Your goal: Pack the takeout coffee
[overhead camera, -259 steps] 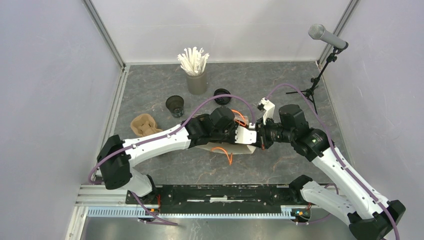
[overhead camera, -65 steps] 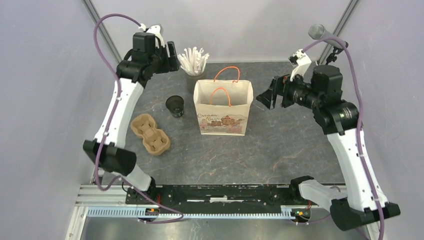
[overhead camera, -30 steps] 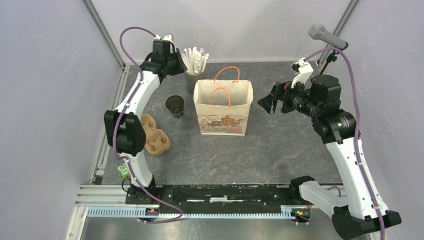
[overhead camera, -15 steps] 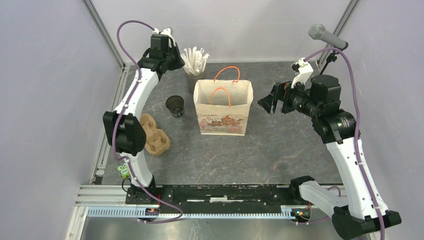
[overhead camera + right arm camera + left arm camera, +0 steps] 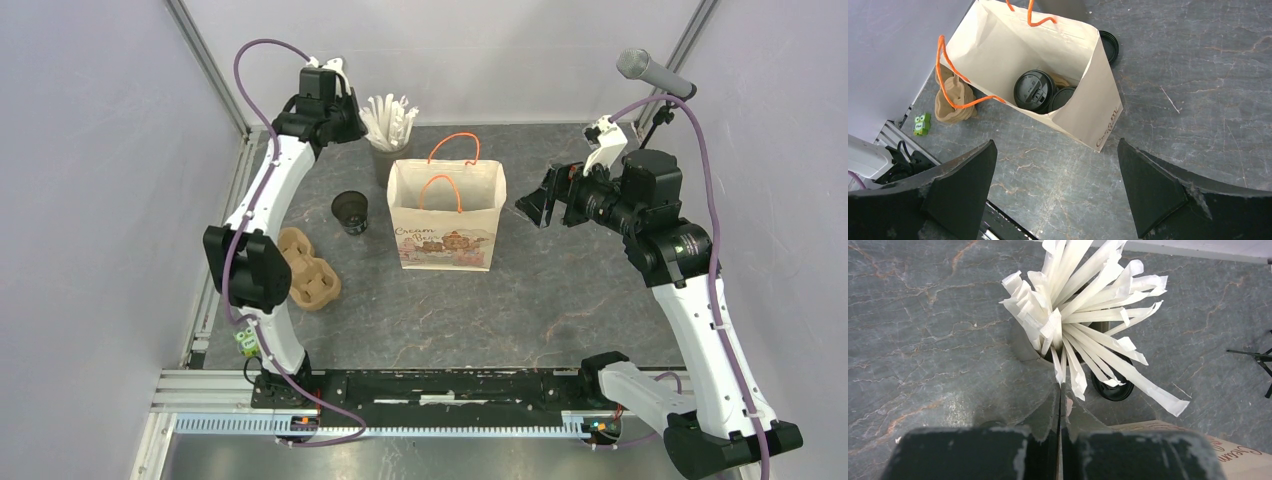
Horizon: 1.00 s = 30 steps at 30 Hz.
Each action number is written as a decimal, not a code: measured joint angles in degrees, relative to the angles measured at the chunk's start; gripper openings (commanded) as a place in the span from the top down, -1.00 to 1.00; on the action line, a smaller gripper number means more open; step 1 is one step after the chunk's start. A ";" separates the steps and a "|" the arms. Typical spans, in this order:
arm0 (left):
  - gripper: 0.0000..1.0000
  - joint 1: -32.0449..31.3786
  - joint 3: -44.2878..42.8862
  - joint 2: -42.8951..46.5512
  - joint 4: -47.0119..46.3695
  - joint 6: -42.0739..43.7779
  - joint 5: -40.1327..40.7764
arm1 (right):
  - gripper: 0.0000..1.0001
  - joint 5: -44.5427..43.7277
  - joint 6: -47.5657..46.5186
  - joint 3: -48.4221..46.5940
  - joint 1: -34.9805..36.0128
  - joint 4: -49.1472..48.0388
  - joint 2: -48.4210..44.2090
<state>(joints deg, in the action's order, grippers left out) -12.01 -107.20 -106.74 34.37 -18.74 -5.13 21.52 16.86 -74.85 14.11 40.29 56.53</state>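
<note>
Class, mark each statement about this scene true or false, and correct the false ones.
1. The paper bag stands upright on the table. True.
2. The bag is empty. False: lidded black cups sit inside it.
3. The right gripper is open. True.
4. The left gripper holds the unlidded cup. False: it is shut at the straws; that cup stands apart on the table.
5. A loose lid lies outside the bag. True.

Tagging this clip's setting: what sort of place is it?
Probably a lab robot cell staged for takeout packing: bare panel walls, a stand microphone, a paper bag and wrapped straws.
</note>
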 measured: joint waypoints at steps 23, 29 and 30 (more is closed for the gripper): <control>0.95 0.00 0.22 21.07 4.02 0.15 1.14 | -0.95 -0.28 0.26 -0.85 0.00 0.72 2.40; 0.95 0.00 -0.57 25.42 6.27 0.15 0.57 | -0.95 -0.63 0.31 -2.64 0.00 1.18 3.56; 0.95 0.00 -1.03 25.55 6.80 0.15 0.46 | -0.95 -0.61 0.31 -2.84 0.00 1.16 3.56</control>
<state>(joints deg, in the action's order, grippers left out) -12.01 -108.22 -81.19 41.17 -18.59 -4.67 20.91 17.17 -77.69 14.11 41.45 60.10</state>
